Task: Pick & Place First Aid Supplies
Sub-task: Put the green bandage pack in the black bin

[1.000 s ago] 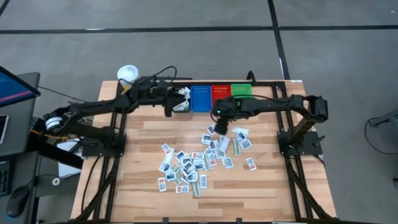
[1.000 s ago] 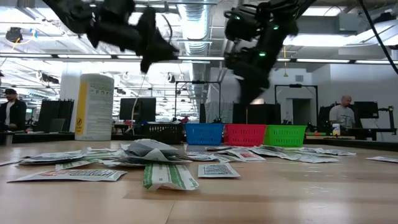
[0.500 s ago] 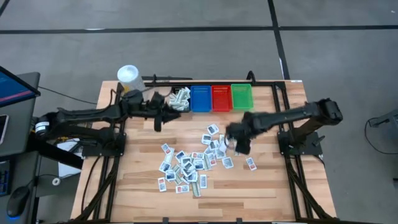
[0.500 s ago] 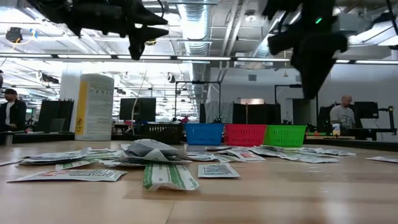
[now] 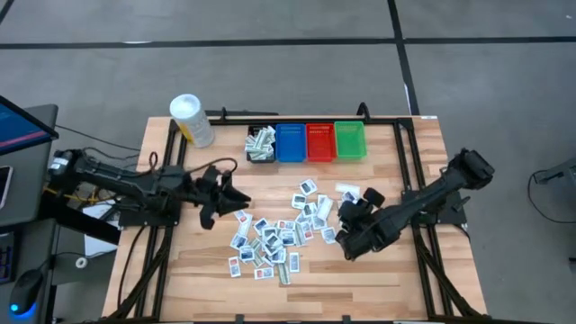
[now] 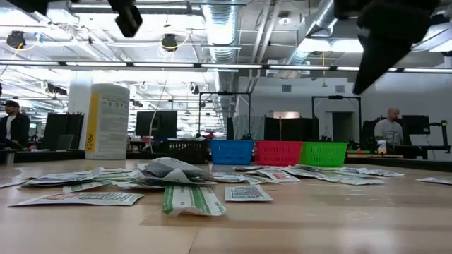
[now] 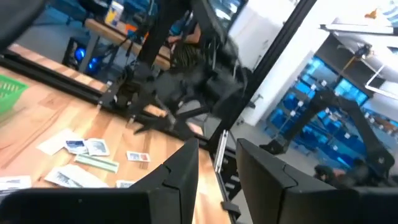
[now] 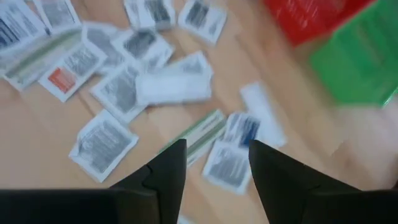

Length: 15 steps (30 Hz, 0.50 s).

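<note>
The first aid supplies (image 5: 274, 236) lie as a loose pile of small flat packets on the middle of the wooden table; the low view shows them (image 6: 176, 183) lying flat. More packets fill the black bin (image 5: 261, 144) at the far edge. My left gripper (image 5: 236, 198) hovers open left of the pile, pointing level toward the table's right; nothing is between its fingers (image 7: 180, 180). My right gripper (image 5: 346, 241) hangs open over the pile's right edge, slanting down, with packets (image 8: 118, 81) on the table below it.
A blue bin (image 5: 291, 142), a red bin (image 5: 319, 141) and a green bin (image 5: 349, 140) stand in a row beside the black one at the far edge. A white tub with a yellow label (image 5: 191, 117) stands at the far left corner. People show in the room behind.
My left gripper has pulled back from the black bin toward the table's near left, turning to point right. My right gripper has swung from beside the bins toward the near right, past the pile's right edge. The packets have stayed where they were.
</note>
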{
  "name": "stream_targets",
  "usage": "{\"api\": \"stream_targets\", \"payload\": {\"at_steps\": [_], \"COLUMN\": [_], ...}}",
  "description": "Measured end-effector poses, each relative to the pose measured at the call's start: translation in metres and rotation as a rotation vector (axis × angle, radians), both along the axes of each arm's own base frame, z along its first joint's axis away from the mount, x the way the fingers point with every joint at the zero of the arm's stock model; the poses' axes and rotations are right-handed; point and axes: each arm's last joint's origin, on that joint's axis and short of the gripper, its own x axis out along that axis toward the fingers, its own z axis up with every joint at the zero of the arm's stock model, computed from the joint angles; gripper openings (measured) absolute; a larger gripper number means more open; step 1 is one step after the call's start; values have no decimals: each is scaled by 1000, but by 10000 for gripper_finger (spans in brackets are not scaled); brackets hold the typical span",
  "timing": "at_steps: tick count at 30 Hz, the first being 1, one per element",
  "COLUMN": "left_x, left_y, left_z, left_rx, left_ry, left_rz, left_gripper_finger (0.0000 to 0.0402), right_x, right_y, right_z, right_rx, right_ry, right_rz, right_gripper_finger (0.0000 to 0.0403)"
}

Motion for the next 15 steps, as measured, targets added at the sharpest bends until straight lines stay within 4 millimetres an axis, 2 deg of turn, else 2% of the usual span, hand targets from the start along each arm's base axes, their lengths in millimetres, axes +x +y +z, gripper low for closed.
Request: {"api": "stream_targets", "payload": {"at_steps": [3, 6, 11, 15], "left_x": [-1, -1, 2, 2], "left_y": [-11, -17, -20, -20], "left_z": [-3, -7, -9, -8], "left_rx": [-5, -2, -3, -7], "left_ry": [-5, 10, 12, 3], "left_rz": [35, 53, 49, 58], "left_gripper_finger": [108, 108, 108, 108], "right_x": [3, -1, -26, -52], "right_y": [9, 18, 15, 5], "right_z": [-15, -20, -17, -32], "right_rx": [25, -38, -119, -55], "right_ry": [11, -34, -77, -177], "right_rz": [-62, -67, -89, -171], "right_gripper_finger": [168, 168, 164, 152]}}
